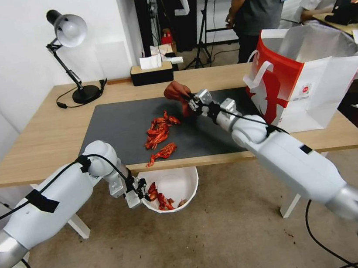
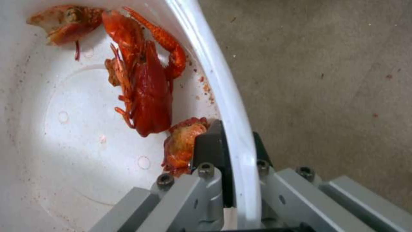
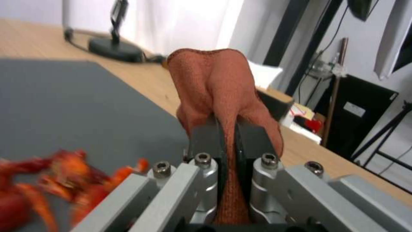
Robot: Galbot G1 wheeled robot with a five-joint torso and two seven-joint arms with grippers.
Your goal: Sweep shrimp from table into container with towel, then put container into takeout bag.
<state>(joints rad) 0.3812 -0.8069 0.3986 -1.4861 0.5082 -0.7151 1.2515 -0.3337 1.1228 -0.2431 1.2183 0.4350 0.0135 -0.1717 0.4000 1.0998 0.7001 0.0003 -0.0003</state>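
Right gripper [image 3: 226, 135] clamped on soft, limp rust-red towel [image 3: 219, 87] beyond bright red-orange shrimp [image 1: 158, 133]; left gripper [image 2: 231, 145] pinching thin-walled, probably flexible round white container [image 2: 223, 83] at rim.

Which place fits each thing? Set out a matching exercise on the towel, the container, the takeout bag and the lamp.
Things:
1. towel
2. container
3. takeout bag
4. lamp

Places:
A. held below the table's near edge by the left gripper
B. standing at the table's right end
C. pinched in the right gripper above the mat
D. at the table's far left

Pairs: 1-C, 2-A, 3-B, 4-D
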